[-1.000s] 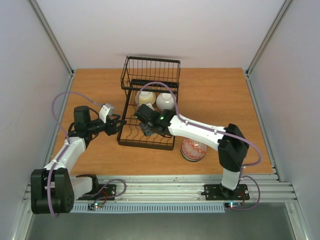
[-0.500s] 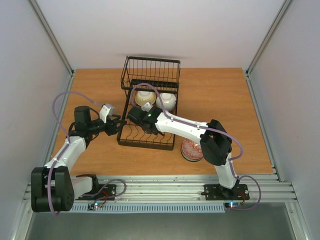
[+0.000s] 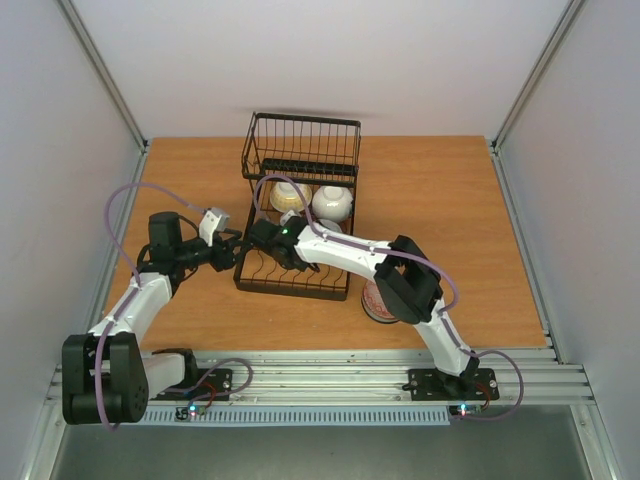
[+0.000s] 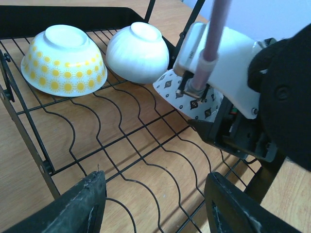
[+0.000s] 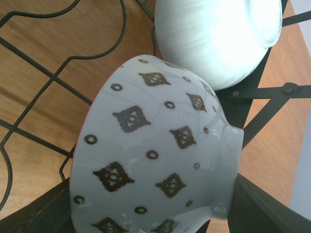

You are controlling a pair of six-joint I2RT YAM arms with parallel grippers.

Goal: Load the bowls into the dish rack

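Wooden table (image 3: pixel 450 200) inside white walls, with a black wire dish rack (image 3: pixel 290 287) at its centre. Reaching into the rack, the right gripper (image 3: pixel 270 243) is clamped on a diamond-patterned bowl (image 5: pixel 150 160), tipped on its side. Just beyond its fingers sits a plain white bowl (image 5: pixel 214 39), with a yellow-flowered bowl (image 4: pixel 63 60) beside that. Bare slot wires lie below the held bowl. At the rack's edge the left gripper (image 4: pixel 153 208) hovers, spread wide and empty. A red-patterned bowl (image 3: pixel 380 300) rests on the table nearer the right arm.
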